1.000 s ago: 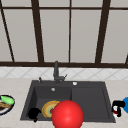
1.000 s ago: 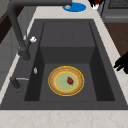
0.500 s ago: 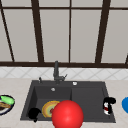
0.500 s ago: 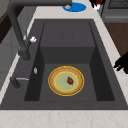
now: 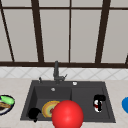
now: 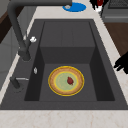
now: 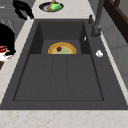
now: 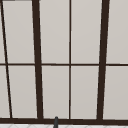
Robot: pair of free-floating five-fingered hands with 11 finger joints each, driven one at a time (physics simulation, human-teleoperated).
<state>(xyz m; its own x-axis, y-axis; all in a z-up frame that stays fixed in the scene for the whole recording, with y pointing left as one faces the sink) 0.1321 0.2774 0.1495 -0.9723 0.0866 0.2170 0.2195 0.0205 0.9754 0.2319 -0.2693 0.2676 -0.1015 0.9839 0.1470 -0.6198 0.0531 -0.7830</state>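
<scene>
- The left hand (image 5: 34, 113) hovered at the front-left rim of the sink (image 5: 82, 97); its pose could not be told.
- A plate (image 5: 48, 108) lay in the basin, behind a red ball (image 5: 67, 115).
- The right hand (image 5: 99, 98) was curled round a red-and-white object (image 5: 97, 106) in front of the sink. A loose grip might drop it there.
- The counter (image 5: 15, 87) was pale, with a dark faucet (image 5: 56, 71) and a window (image 5: 85, 32) behind.

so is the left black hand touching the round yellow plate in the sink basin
Apart. In the left side view the left hand sits over the sink's front rim, with bare dark basin floor between it and the round yellow plate.
</scene>
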